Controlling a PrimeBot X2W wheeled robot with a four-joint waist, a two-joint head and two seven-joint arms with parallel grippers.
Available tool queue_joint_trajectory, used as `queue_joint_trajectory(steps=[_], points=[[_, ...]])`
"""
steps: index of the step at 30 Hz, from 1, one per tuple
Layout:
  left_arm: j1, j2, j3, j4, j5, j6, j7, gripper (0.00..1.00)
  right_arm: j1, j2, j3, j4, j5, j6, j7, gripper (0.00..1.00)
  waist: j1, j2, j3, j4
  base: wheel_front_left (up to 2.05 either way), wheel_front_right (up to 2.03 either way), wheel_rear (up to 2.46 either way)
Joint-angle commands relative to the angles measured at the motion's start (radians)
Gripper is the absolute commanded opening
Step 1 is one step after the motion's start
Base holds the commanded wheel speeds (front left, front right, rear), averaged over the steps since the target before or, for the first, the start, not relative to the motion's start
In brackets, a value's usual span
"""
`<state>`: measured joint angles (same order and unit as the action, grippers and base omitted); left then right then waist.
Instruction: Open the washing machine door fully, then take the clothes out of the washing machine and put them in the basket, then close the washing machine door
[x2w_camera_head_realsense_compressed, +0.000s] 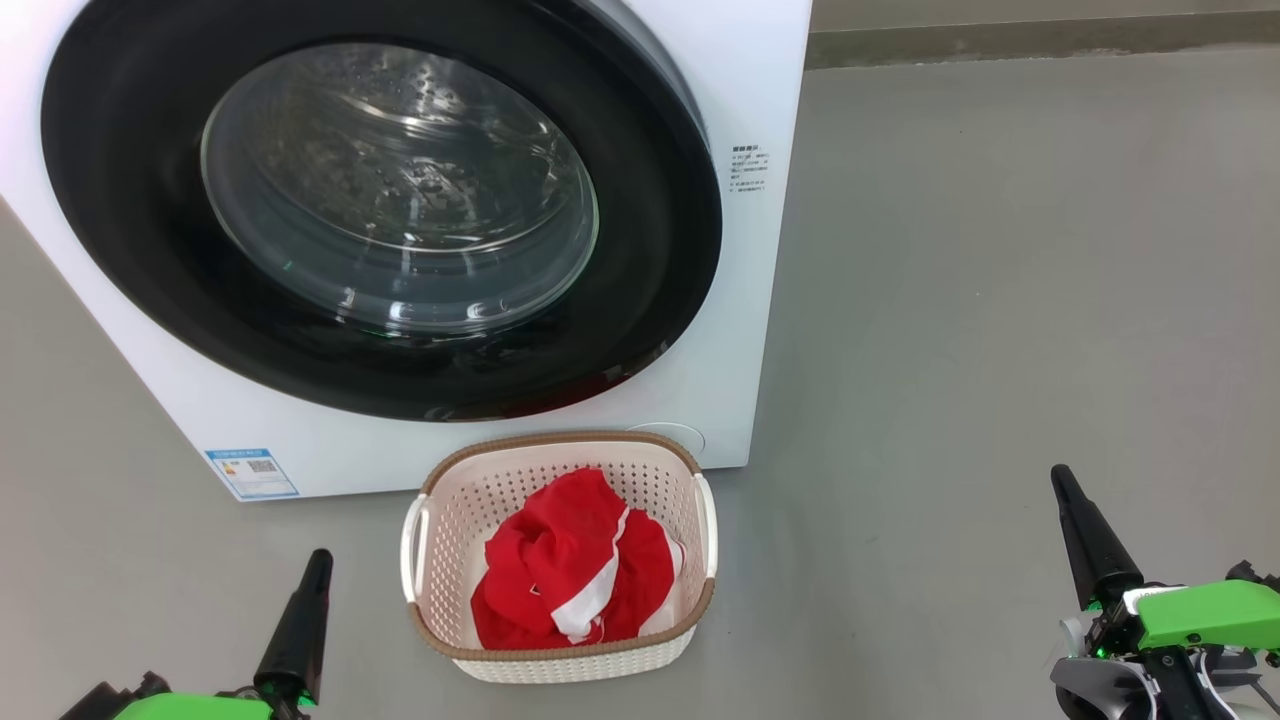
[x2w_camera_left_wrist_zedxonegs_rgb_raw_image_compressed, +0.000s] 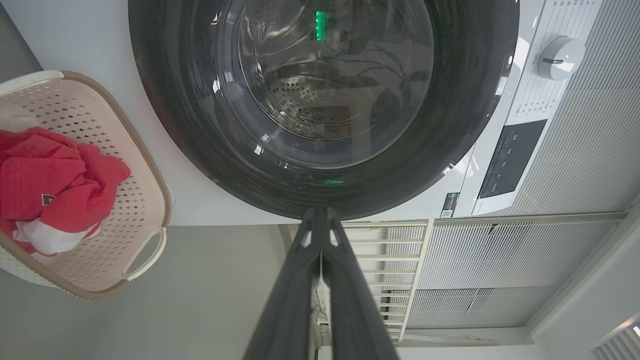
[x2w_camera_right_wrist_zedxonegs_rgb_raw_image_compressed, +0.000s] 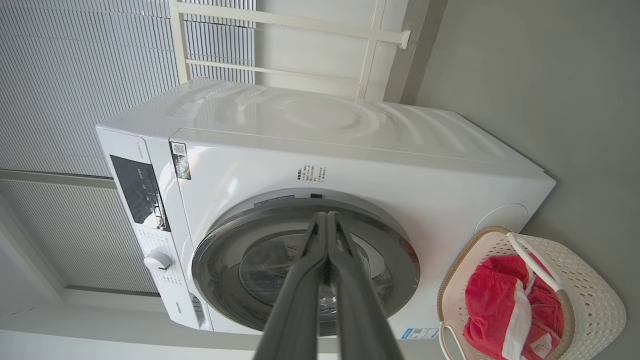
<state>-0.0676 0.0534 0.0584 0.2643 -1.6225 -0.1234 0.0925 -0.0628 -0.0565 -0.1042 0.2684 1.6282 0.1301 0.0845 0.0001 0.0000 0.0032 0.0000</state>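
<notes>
**Door shut, laundry in the basket, arms drawn clear**

We read the job as all but finished. The washing machine door (x2w_camera_head_realsense_compressed: 380, 200) lies against the front of the washing machine (x2w_camera_head_realsense_compressed: 745, 120), its glass porthole facing us. Through it we see bare steel drum and nothing red. From this angle the rim looks seated flush, though we cannot say for sure that the latch has caught.

The clothes (x2w_camera_head_realsense_compressed: 570, 570) sit bunched in the basket (x2w_camera_head_realsense_compressed: 560, 655), red with a white stripe, below the brown rim. The basket stands on the floor (x2w_camera_head_realsense_compressed: 1000, 300) just in front of the machine, under the lower edge of the door and slightly right of its centre. We judge it was put there so that a garment lifted from the drum travels only a short way down.

The left gripper (x2w_camera_head_realsense_compressed: 318, 560) is near us, left of the basket, and the right gripper (x2w_camera_head_realsense_compressed: 1060, 478) is well to the right. Each has its two dark fingers pressed together on nothing, both apart from door and basket. That suits arms with no work left.
</notes>
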Motion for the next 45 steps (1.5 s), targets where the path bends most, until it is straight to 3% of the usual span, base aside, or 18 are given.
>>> queue_joint_trajectory(steps=[1, 45], points=[[-0.039, 0.012, 0.035, -0.020, -0.003, -0.007, 0.004, 0.00, -0.043, -0.013, 0.016, -0.025, 0.002, 0.001, 0.008, 0.00, -0.0001, 0.0000, 0.000, 0.000, 0.00, 0.00, 0.00], [-0.039, 0.005, 0.045, -0.020, 0.005, -0.007, 0.012, 0.00, -0.044, -0.004, 0.005, -0.024, -0.008, 0.001, 0.017, 0.00, -0.0001, 0.0000, 0.000, 0.000, 0.00, 0.00, 0.00]])
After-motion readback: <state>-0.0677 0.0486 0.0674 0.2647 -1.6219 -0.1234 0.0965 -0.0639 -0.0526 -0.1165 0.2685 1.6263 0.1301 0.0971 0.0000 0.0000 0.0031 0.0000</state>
